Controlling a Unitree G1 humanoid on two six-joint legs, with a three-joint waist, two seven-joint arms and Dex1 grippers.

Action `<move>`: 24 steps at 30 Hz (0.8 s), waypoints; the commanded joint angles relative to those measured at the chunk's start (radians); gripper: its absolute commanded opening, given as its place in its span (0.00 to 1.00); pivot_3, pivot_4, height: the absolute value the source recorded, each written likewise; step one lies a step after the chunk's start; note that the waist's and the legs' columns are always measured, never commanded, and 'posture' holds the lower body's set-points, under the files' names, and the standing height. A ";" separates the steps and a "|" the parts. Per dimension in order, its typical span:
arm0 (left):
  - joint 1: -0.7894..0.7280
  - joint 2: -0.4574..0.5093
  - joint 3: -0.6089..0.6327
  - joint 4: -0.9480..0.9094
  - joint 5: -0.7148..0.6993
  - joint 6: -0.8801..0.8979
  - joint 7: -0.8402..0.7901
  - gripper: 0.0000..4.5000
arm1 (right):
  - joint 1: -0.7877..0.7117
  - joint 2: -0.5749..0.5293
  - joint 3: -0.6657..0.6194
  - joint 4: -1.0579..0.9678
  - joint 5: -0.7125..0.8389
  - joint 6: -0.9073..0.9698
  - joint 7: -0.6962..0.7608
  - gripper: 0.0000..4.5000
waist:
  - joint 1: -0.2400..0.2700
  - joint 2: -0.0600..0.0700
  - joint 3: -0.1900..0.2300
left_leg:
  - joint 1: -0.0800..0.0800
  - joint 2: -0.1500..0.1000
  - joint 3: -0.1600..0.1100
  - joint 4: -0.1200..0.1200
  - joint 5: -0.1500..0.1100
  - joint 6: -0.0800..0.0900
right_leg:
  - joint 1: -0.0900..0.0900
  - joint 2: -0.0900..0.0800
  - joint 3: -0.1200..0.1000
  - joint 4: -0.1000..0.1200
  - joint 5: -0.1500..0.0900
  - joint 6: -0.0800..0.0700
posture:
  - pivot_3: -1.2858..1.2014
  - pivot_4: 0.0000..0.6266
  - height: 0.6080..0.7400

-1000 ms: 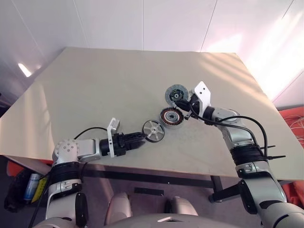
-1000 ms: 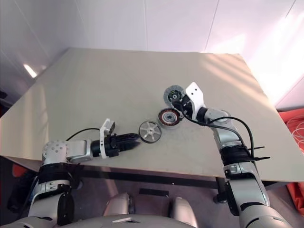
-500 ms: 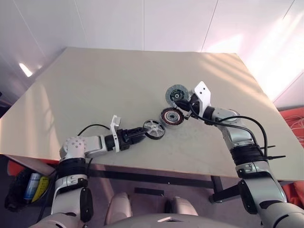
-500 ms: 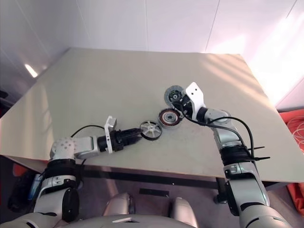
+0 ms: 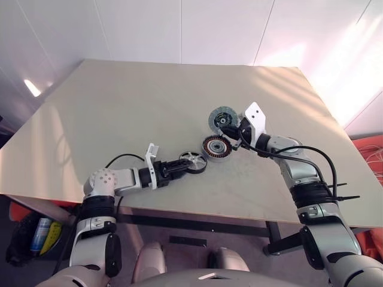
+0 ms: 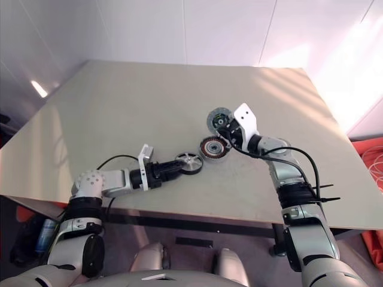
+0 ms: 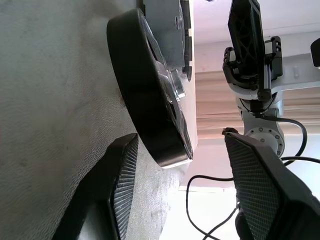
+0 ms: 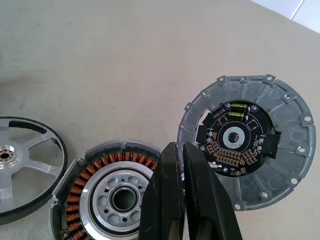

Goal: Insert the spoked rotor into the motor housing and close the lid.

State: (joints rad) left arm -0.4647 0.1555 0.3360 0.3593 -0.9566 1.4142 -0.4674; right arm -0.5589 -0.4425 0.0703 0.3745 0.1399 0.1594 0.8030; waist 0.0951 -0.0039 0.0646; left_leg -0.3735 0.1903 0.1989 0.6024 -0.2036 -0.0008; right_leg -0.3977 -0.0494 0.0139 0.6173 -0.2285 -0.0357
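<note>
1. A beige table (image 5: 119, 107) carries three round motor parts in a loose cluster at its right-centre (all within reach of both arms).

2. The rotor (image 5: 194, 162), black-rimmed with a silver spoked face, sits at about 8 o'clock from the housing (image 5: 216, 146), just beside it. In the left wrist view the rotor (image 7: 150, 100) appears about flat rather than tipped up on its edge, though that close angle makes the tilt hard to judge.

3. The left gripper (image 5: 187, 166) reaches in from 8 o'clock, its black fingers (image 7: 122, 185) standing apart on either side of the rotor's rim at roughly half spread. One pad lies on the tabletop near the rim and the other is clear of it on the spoked side; whether either pad touches the rim cannot be told.

4. The housing, a silver cup with copper windings around a silver hub, lies flat and open side up between rotor and lid (image 5: 222, 118).

5. The lid lies at about 1 o'clock from the housing, close to it but apart, circuit face up with a dark hub and small green-yellow marks (seen clearly in the right wrist view (image 8: 247, 150)).

6. The right gripper (image 5: 234, 135) hangs at the gap between housing and lid, coming from 4 o'clock, its two fingers (image 8: 167, 200) pressed together and holding nothing.
</note>
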 commanded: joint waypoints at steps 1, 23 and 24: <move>-0.015 -0.009 0.018 0.003 -0.004 -0.009 -0.003 0.40 | -0.025 -0.003 -0.023 -0.036 0.011 -0.020 -0.002 0.03 | 0.000 0.000 0.000 | 0.000 0.000 0.000 0.000 0.000 0.000 | 0.000 0.000 0.000 0.000 0.000 0.000 | 0.52 0.00 1.00; -0.018 -0.037 0.036 0.061 0.033 -0.087 0.020 0.40 | 0.148 -0.232 -0.066 -0.290 0.086 0.106 0.189 0.03 | 0.000 0.001 0.000 | 0.008 -0.001 -0.002 -0.002 -0.001 0.004 | 0.010 -0.006 -0.011 -0.004 -0.001 0.001 | 0.52 0.00 1.00; -0.023 -0.036 0.034 0.073 0.038 -0.095 0.016 0.40 | 0.162 -0.250 -0.066 -0.294 0.083 0.105 0.203 0.03 | 0.001 0.001 0.000 | 0.009 -0.001 -0.002 -0.002 -0.001 0.004 | 0.011 -0.006 -0.012 -0.004 -0.001 0.001 | 0.52 0.00 1.00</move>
State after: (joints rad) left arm -0.4738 0.1136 0.3604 0.4030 -0.9353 1.3433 -0.4460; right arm -0.4029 -0.6683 0.0277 0.1253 0.2022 0.2661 0.9843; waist 0.0960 -0.0028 0.0644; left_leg -0.3643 0.1898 0.1966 0.5993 -0.2043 0.0030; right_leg -0.3866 -0.0561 0.0013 0.6130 -0.2305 -0.0322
